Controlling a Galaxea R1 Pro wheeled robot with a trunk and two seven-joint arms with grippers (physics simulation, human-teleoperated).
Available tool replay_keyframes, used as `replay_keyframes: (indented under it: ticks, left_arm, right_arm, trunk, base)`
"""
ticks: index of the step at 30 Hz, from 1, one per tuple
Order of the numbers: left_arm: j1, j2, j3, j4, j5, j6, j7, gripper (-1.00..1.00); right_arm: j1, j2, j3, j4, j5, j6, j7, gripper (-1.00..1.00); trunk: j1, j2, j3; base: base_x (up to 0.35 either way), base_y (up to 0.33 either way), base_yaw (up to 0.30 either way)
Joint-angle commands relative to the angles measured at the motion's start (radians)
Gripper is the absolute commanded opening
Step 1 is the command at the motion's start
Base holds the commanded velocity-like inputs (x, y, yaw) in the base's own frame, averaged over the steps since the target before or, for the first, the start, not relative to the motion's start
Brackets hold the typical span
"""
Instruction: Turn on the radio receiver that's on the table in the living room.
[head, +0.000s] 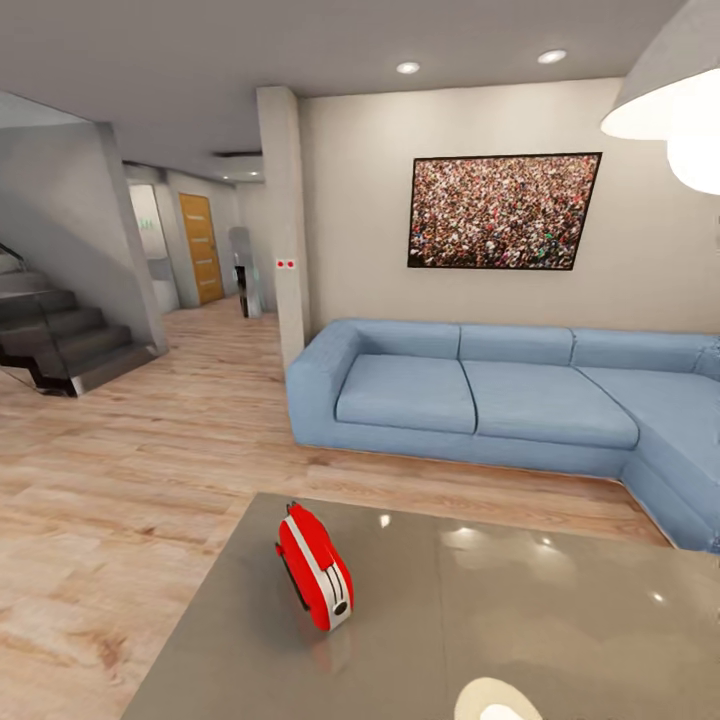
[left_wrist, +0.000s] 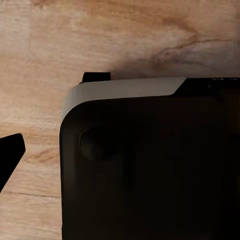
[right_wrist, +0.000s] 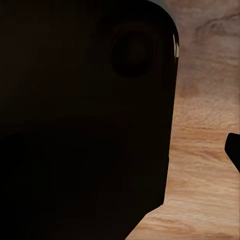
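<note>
Upright, red white-striped radio receiver (head: 314, 567), black strap, glossy grey table (head: 520, 620)

radio receiver (head: 315, 567): bright red, white stripe, white end with dial facing lower right, standing on edge | lower centre-left of frame, near left edge of the table (head: 520, 620) | table: glossy grey, reflective, fills the lower right

Blue sectional sofa (head: 500, 400) against beige wall, crowd picture (head: 503, 211) above it, dark staircase (head: 60, 340), orange door (head: 200, 248)
</note>
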Motion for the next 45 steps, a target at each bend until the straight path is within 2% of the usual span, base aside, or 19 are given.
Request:
replay_keyframes:
  ticks: [1, 10, 21, 45]
  left_arm:
    - [0.000, 0.000, 0.000, 0.000, 0.000, 0.000, 0.000, 1.00]
    - [0.000, 0.000, -0.001, 0.000, 0.000, 0.001, 0.000, 1.00]
    - [0.000, 0.000, -0.005, 0.001, 0.000, 0.002, -0.001, 1.00]
    - [0.000, -0.002, -0.007, 0.000, -0.003, 0.003, -0.001, 1.00]
  right_arm:
    - [0.000, 0.000, 0.000, 0.000, 0.000, 0.001, 0.000, 1.00]
    - [0.000, 0.000, 0.001, 0.000, 0.000, 0.001, 0.000, 1.00]
    - [0.000, 0.000, 0.001, 0.000, 0.000, 0.001, 0.000, 1.00]
    - [0.000, 0.000, 0.001, 0.000, 0.000, 0.001, 0.000, 1.00]
  trunk:
    - [0.000, 0.000, 0.000]
    - [0.000, 0.000, 0.000]
    - [0.000, 0.000, 0.000]
    - [0.000, 0.000, 0.000]
  base:
    - [0.000, 0.000, -0.024]
    - [0.004, 0.002, -0.006]
    - [0.186, 0.144, 0.000]
    - [0.068, 0.055, 0.000]
